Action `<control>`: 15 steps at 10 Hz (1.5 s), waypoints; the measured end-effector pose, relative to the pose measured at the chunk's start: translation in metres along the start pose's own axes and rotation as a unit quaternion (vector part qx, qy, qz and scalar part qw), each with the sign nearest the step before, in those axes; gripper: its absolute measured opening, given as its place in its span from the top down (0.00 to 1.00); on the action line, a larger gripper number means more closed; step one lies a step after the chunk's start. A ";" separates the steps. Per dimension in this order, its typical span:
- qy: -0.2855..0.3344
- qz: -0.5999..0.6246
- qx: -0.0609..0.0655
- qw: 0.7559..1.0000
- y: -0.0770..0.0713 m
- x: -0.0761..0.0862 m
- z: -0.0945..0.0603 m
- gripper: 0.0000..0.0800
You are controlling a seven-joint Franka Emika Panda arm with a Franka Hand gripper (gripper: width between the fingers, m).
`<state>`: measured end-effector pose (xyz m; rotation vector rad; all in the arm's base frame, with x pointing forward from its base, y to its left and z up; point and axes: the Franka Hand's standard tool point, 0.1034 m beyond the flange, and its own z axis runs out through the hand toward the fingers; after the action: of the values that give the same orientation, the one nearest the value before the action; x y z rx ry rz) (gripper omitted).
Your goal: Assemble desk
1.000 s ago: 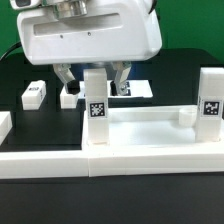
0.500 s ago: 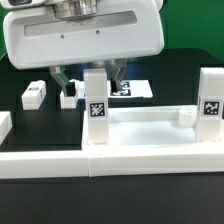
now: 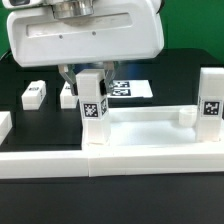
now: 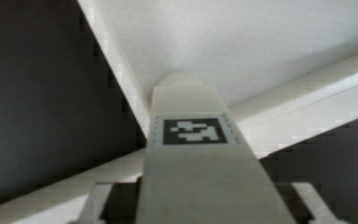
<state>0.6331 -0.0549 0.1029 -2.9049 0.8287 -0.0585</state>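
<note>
The white desk top (image 3: 150, 150) lies near the front edge. One square leg (image 3: 93, 100) stands upright at its left corner, tag facing the camera, and another leg (image 3: 211, 98) stands at the right corner. My gripper (image 3: 90, 78) hangs over the left leg, a finger on each side of its upper part. In the wrist view the tagged leg (image 4: 197, 130) runs between my fingers (image 4: 105, 203), and the jaws are closed on it. The desk top (image 4: 247, 50) shows behind.
Two loose white legs (image 3: 33, 94) (image 3: 68, 96) lie on the black table behind, at the exterior view's left. The marker board (image 3: 137, 88) lies further back. A low white border wall (image 3: 40, 165) runs along the front, and a small white block (image 3: 4, 124) sits at the left edge.
The fingers have drawn in from wide apart to close on the left leg.
</note>
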 end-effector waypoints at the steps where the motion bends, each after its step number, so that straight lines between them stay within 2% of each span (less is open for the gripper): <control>1: -0.006 0.100 -0.005 0.995 -0.001 0.000 0.000 0.64; 2: -0.010 0.199 -0.008 0.980 -0.002 0.002 0.000 0.64; 3: -0.010 0.314 -0.007 0.949 -0.001 0.003 0.001 0.64; 4: -0.014 0.436 -0.003 0.900 -0.001 0.004 0.002 0.64; 5: -0.016 0.487 -0.003 0.874 -0.002 0.004 0.001 0.64; 6: -0.016 0.507 -0.004 0.862 -0.002 0.003 0.001 0.64; 8: -0.016 0.487 -0.003 0.873 -0.002 0.003 0.002 0.64; 9: -0.017 0.486 -0.003 0.874 -0.003 0.003 0.002 0.35; 10: -0.014 0.417 -0.004 0.909 -0.008 0.000 0.003 0.35; 11: -0.017 0.314 0.000 0.949 -0.018 -0.004 0.001 0.22; 12: -0.020 0.191 0.008 0.981 -0.025 -0.006 -0.002 0.20; 15: -0.020 0.103 0.007 0.994 -0.022 -0.006 0.000 0.19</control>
<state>0.6396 -0.0330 0.1062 -2.7800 1.1095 0.0124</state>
